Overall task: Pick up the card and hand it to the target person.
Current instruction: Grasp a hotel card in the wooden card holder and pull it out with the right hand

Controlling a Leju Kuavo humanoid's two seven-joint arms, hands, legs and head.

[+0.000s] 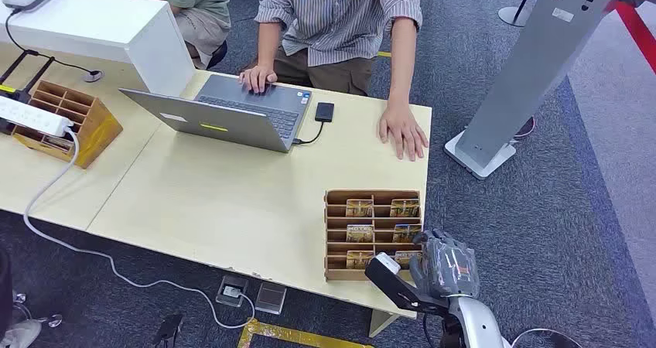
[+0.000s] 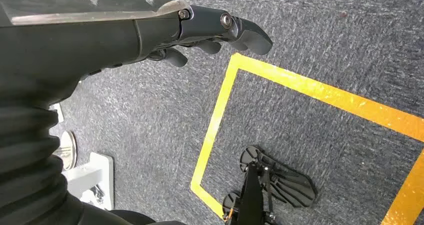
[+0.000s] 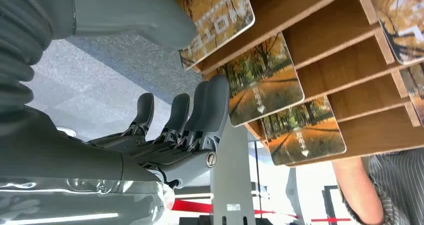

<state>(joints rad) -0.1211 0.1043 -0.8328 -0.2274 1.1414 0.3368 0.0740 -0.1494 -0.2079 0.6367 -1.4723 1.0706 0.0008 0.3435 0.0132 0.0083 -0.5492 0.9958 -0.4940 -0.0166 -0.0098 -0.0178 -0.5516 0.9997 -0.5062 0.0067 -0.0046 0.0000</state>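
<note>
Where grey carpet [image 1: 557, 209] spreads — pale wooden table [image 1: 232, 201], laptop [image 1: 232, 112], card rack [image 1: 372, 234]

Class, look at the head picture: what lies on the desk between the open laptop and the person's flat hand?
In the head view, a small black box lies between the laptop and the person's hand, cabled to the laptop.

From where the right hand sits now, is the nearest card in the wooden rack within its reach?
Probably yes. The right hand is open right beside the wooden rack, its thumb over the nearest card, fingers by the next. Nothing lies between.
</note>
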